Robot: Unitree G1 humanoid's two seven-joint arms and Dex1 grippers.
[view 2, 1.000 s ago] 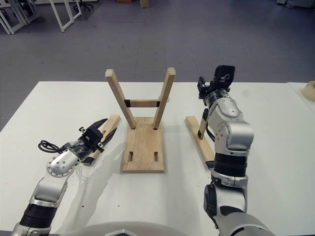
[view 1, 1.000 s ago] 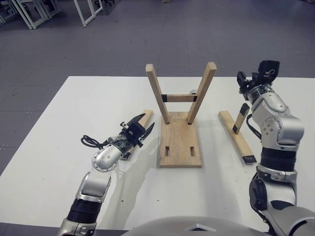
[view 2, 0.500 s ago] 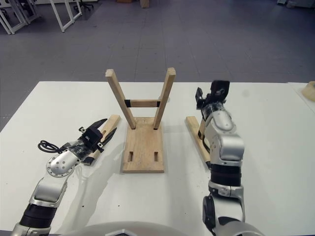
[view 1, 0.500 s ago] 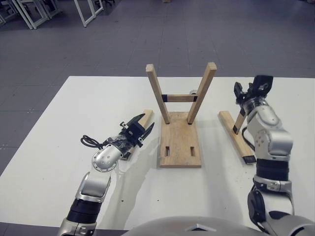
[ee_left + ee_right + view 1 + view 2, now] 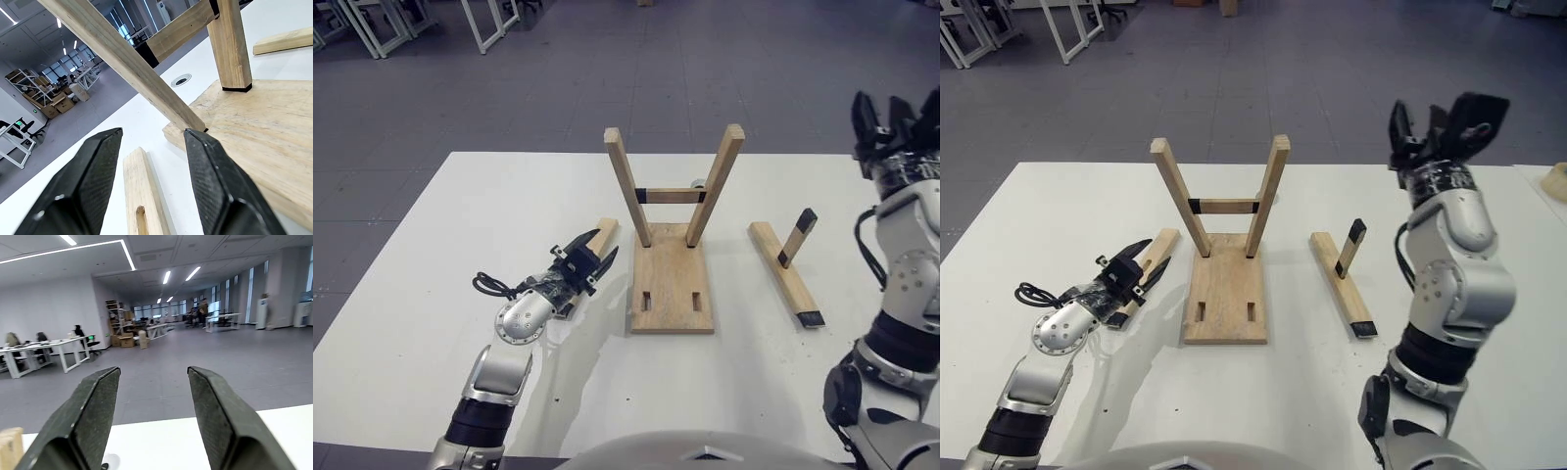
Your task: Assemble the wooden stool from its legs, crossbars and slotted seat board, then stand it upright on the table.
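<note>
Left tool (fingers apart) over loose leg — right tool aloft.

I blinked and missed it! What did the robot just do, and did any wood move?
The right gripper dipped toward the short crossbar standing on the loose leg, then swung up and away to the robot's right, open and empty. The left gripper stayed open over the other loose leg, and the seat board with its two legs did not move.
</note>
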